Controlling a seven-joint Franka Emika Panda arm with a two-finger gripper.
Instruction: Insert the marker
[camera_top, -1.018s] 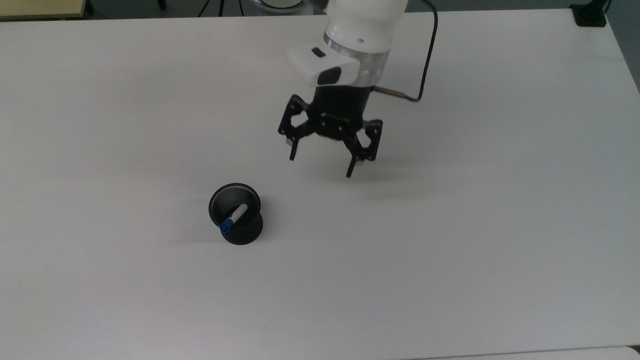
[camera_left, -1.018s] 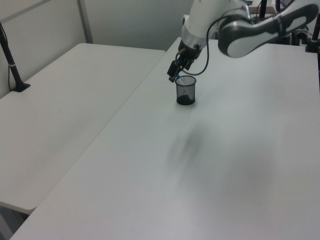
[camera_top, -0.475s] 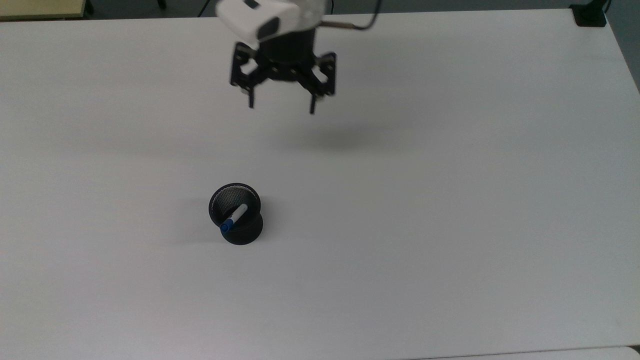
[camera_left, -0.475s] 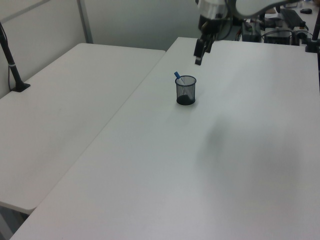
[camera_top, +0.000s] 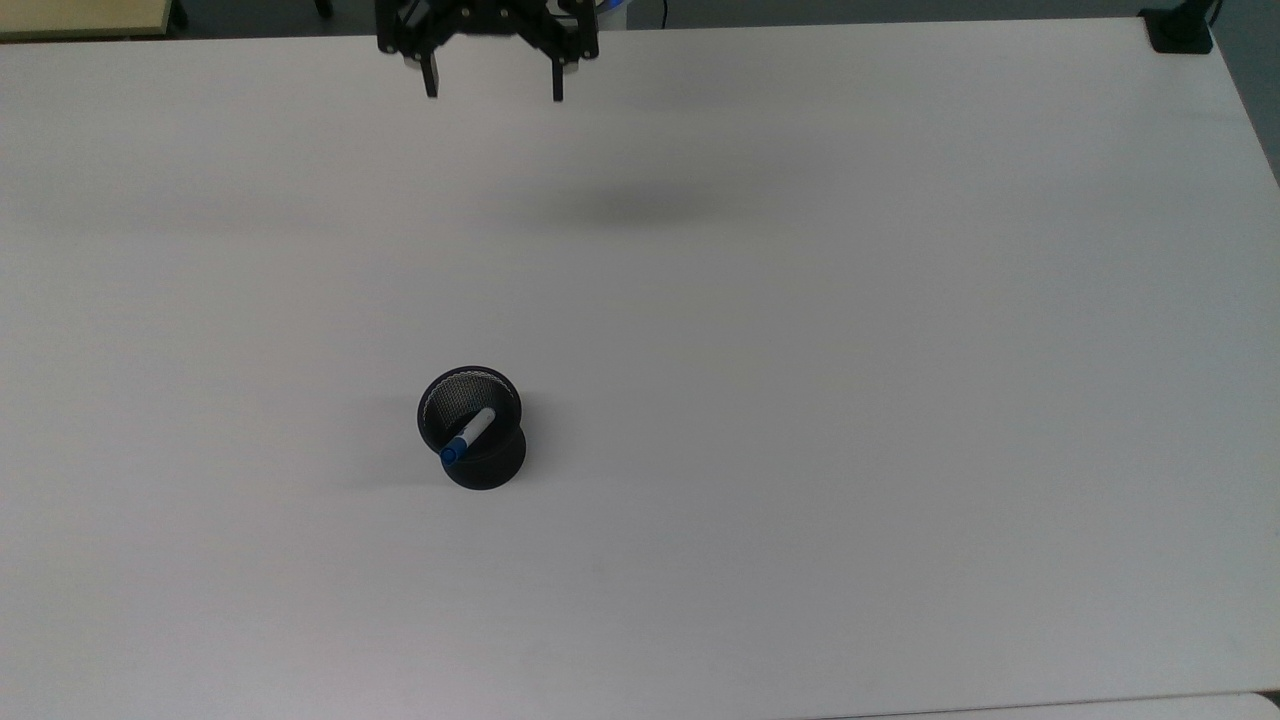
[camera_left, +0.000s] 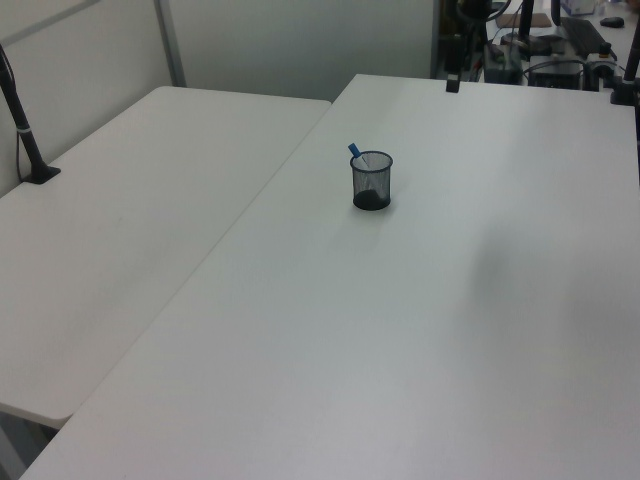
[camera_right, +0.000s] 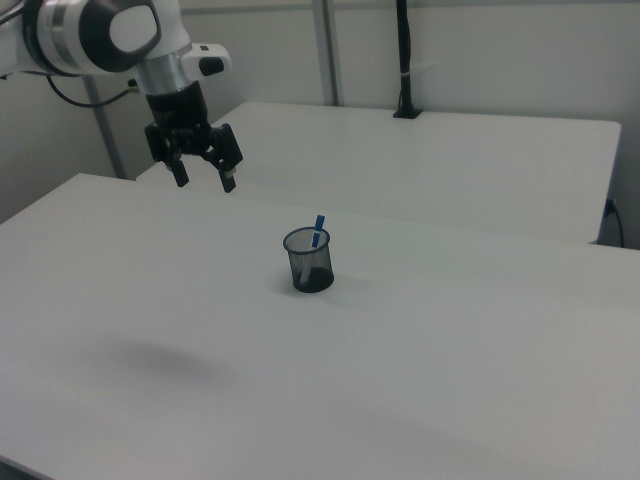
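I see the marker (camera_top: 468, 437) leaning inside the cup (camera_top: 472, 427), blue end above the rim. My gripper (camera_top: 493, 88) hangs well apart, jaws spread, empty. I judge it light, stiff and slick; I'd grip the exposed top.

black mesh cup (camera_top: 472, 428) upright on white table (camera_top: 850, 400), second table (camera_left: 120, 220) beside

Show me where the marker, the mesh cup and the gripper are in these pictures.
marker (camera_top: 478, 427): top view, on its white barrel.
mesh cup (camera_right: 310, 268): right view, on its outer mesh wall.
gripper (camera_right: 204, 182): right view, midway between its open fingertips.
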